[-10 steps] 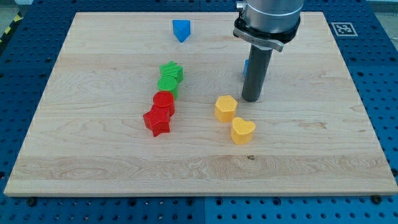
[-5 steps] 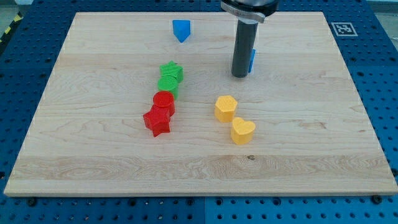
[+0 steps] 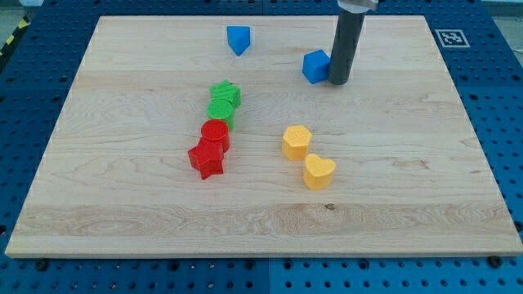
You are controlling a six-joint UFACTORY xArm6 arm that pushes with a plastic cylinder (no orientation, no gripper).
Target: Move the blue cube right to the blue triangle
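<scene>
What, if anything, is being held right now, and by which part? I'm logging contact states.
Nothing is held; the arm has no gripper. My tip only sits against the blue cube on its side toward the view's right.

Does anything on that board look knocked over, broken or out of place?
Nothing stands out. The blue cube sits flat with my tip against its right side, the blue triangle up-left of it. The green, red and yellow blocks lie in neat pairs, undamaged.

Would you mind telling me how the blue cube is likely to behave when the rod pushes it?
The blue cube looks rigid and flat-bottomed, so it should slide, not roll. It seems small and light. My tip sits at its right side; an off-centre push may turn it.
</scene>
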